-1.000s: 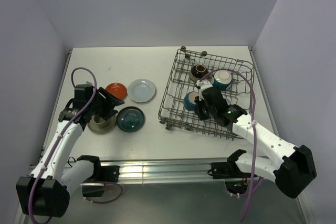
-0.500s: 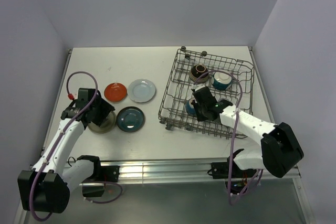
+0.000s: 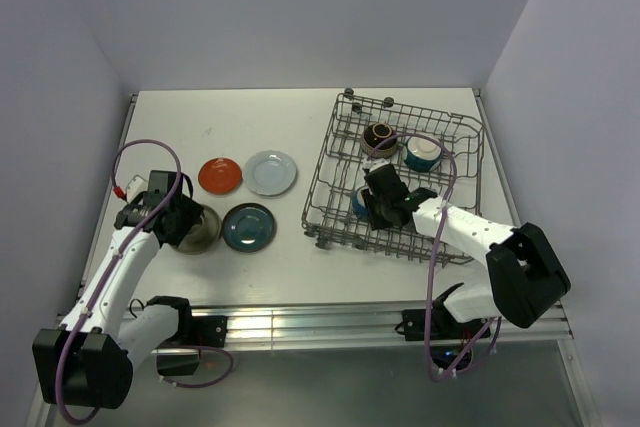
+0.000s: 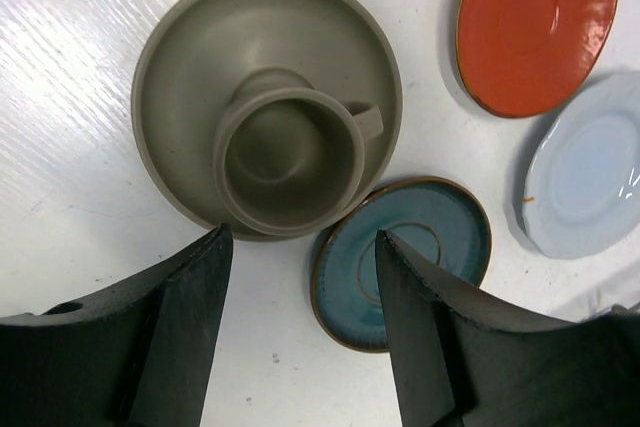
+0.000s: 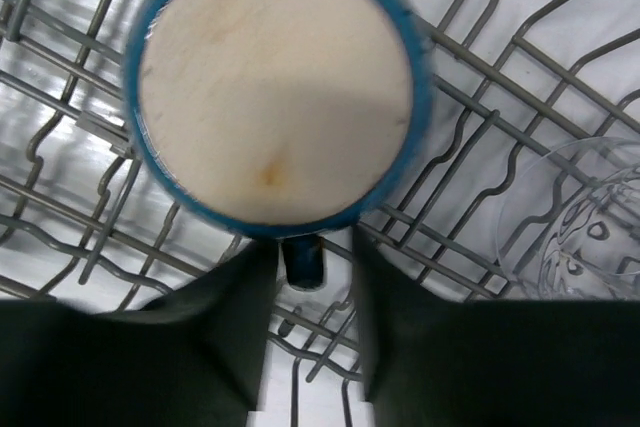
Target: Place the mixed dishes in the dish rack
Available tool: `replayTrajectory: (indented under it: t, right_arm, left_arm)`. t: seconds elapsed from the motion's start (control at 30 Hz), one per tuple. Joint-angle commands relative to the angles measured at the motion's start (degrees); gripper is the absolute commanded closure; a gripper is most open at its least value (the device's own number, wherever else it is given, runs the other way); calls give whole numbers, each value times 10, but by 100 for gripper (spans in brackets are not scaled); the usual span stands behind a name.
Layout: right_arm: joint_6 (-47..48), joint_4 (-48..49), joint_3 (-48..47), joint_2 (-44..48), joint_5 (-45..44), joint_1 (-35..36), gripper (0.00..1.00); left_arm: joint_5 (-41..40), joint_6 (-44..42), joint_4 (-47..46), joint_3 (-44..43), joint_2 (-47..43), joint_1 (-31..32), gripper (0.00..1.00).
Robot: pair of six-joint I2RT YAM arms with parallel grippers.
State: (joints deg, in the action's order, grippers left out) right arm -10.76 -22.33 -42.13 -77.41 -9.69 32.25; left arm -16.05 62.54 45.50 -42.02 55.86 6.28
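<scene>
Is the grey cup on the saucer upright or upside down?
Upright: the grey cup sits on its saucer, open mouth up, inside empty.

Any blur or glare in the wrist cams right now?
Right wrist: blue cup rim smeared, likely motion blur; glare behind the dish rack wires. Left wrist: sharp, streaky glare on the table beside the grey saucer. Top external: even light.
</scene>
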Motion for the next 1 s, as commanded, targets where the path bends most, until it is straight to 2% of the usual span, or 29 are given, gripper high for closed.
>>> replayTrajectory:
  t: [0.0, 0.13, 0.17, 0.23, 0.5, 0.7, 0.77, 0.8, 0.87, 0.97]
  right_arm:
    - [-7, 17, -21, 11, -24, -3, 55]
    - [-12, 20, -16, 39, -30, -1, 40]
    - [-14, 22, -15, 45, -32, 1, 33]
    - [-16, 23, -11, 61, -33, 3, 29]
    - [-40, 4, -8, 135, -60, 38, 23]
    - [-62, -33, -23, 236, -77, 73, 22]
    - [-70, -53, -37, 255, -88, 80, 22]
    - [-73, -60, -41, 272, -92, 82, 22]
    - [-82, -77, -55, 286, -97, 84, 21]
    - [-101, -92, -68, 309, -103, 85, 21]
  left_arm:
    - [-36, 8, 2, -22, -4, -3, 36]
    - [-42, 8, -12, -22, 8, -3, 39]
    - [-40, 7, -16, -24, 16, -3, 39]
    - [-34, 7, -29, -25, 29, -3, 40]
    - [-13, 8, -73, -25, 91, -3, 43]
    - [-11, 8, -100, -32, 146, -3, 44]
    - [-7, 6, -103, -36, 167, -4, 49]
    - [-6, 6, -103, -37, 177, -4, 58]
    - [1, 3, -107, -33, 180, -4, 66]
    - [8, 4, -102, -30, 161, -5, 93]
